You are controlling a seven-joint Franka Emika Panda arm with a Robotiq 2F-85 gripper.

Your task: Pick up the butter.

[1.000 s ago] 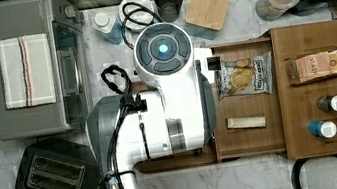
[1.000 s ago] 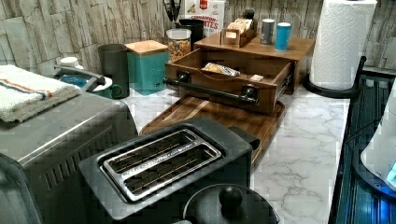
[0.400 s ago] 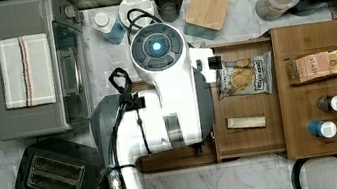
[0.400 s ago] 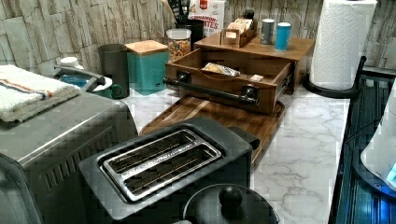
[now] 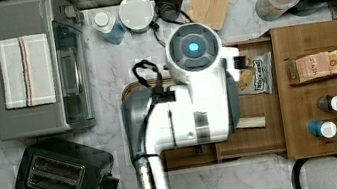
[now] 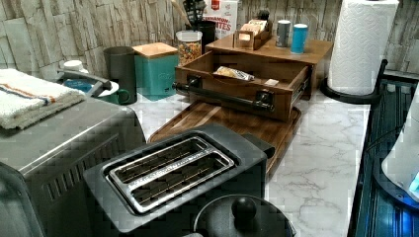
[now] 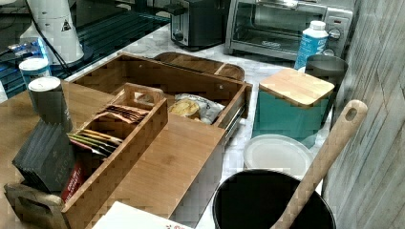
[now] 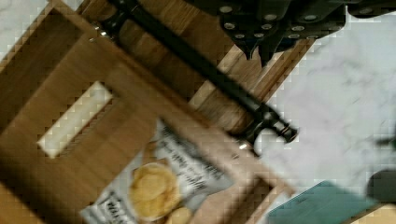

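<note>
The butter [image 5: 251, 122] is a slim cream stick on the floor of the open wooden drawer [image 5: 265, 146], with my white arm [image 5: 200, 94] covering its end toward the top view's left. The same butter [image 8: 74, 119] appears in the wrist view, and it lies near the drawer's front corner [image 6: 271, 82] in the left view. My gripper [image 8: 257, 55] hangs above the drawer's black handle [image 8: 201, 65], fingers shut on nothing, apart from the butter. A silver-grey chip bag [image 5: 255, 75] lies in the same drawer, away from the stick.
A tea box holder [image 5: 321, 65] and two shakers [image 5: 332, 103] stand on the wooden cabinet top. A toaster oven [image 5: 35, 64] and a black toaster [image 5: 62, 173] sit at the top view's left. A teal canister [image 6: 158, 69] and a paper towel roll [image 6: 363, 44] flank the drawer.
My arm has swung toward the top view's right, over the drawer, and now covers part of the chip bag and the butter's end. The objects have not moved.
</note>
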